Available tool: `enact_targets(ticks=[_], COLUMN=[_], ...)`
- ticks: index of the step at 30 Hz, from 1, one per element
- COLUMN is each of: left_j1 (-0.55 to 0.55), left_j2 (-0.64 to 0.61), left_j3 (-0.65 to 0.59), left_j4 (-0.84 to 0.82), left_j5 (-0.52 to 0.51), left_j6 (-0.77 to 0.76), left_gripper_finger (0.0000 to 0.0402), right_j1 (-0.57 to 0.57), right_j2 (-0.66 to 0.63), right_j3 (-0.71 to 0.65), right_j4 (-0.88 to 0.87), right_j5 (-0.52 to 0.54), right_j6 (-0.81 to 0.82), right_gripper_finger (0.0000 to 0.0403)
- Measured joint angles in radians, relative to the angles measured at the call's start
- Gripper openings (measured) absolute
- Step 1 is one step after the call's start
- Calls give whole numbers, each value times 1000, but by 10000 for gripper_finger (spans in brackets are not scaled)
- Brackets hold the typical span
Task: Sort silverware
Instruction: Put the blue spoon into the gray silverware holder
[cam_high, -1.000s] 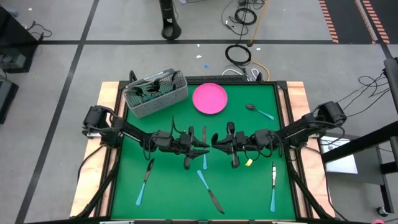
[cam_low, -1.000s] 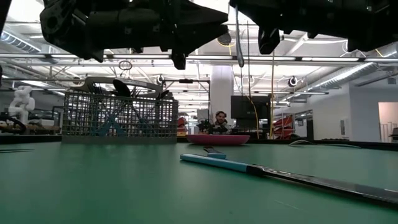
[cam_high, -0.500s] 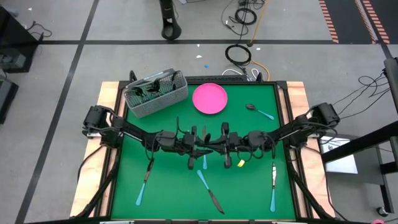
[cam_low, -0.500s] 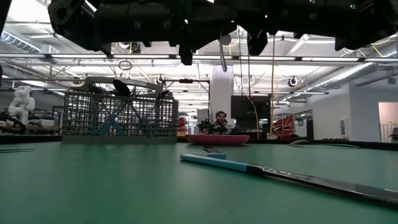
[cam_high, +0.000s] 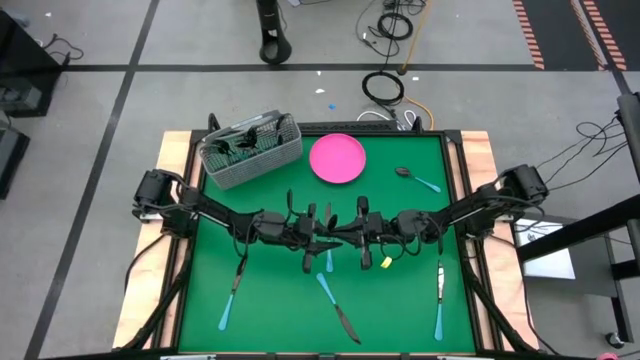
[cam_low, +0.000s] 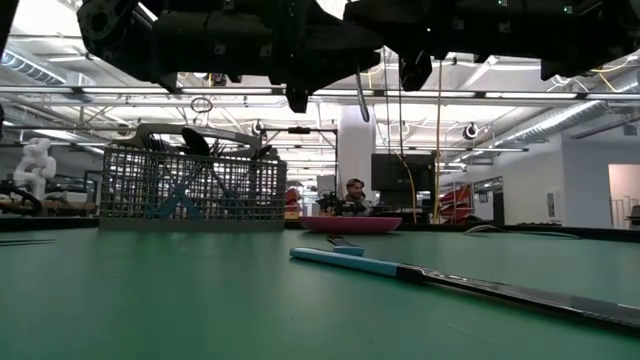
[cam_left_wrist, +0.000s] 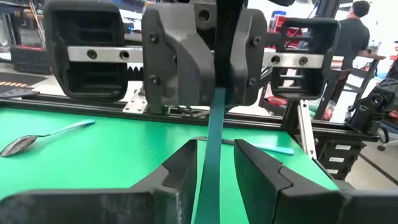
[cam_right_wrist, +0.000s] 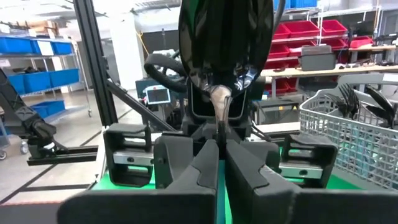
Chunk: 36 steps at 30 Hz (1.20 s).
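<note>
Over the table's middle my two grippers meet tip to tip. My right gripper (cam_high: 347, 232) (cam_right_wrist: 219, 160) is shut on a piece of silverware with a light blue handle (cam_left_wrist: 211, 143) and a silvery end (cam_right_wrist: 219, 98). My left gripper (cam_high: 328, 234) (cam_left_wrist: 215, 171) is open. Its fingers stand on either side of the blue handle, with a gap showing on both sides. In the low view the piece (cam_low: 362, 95) hangs thin below the dark grippers, well above the mat. Other silverware lies flat on the green mat. My right gripper pinches the piece between its two shut fingers, near where the silvery neck (cam_right_wrist: 219, 134) passes into the blue handle (cam_left_wrist: 214, 96). The fingers come level from the table's right and lie across it. The silvery end stands up, the handle slants down, and the piece is clear of the mat.
A grey wire basket (cam_high: 250, 150) with silverware stands far left, a pink plate (cam_high: 337, 158) beside it. A spoon (cam_high: 415, 178) lies far right. Blue-handled pieces lie under the grippers (cam_high: 328, 258), near left (cam_high: 232, 290), near middle (cam_high: 338, 305) and near right (cam_high: 438, 300).
My right gripper has edged toward the table's left with the held piece, closing the gap to my left gripper. The blue handle now stands between my left gripper's open fingers. The silverware on the mat has stayed put.
</note>
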Motion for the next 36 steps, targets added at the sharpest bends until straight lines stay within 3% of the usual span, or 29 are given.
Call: enact_targets(ticks=[29,36], left_j1=[0,0], left_j2=[-76,-76], left_j3=[-20,-20], left_j4=[-36,-29], left_j5=[-3,-3], left_j6=[44,44], left_gripper_finger=[105,43], right_j1=[13,13], right_j2=[-7,-7], right_j3=[-1,-1], right_j4=[-19,-20], right_j5=[-5,-3], right_j6=[-18,-18], right_gripper_finger=[0,0])
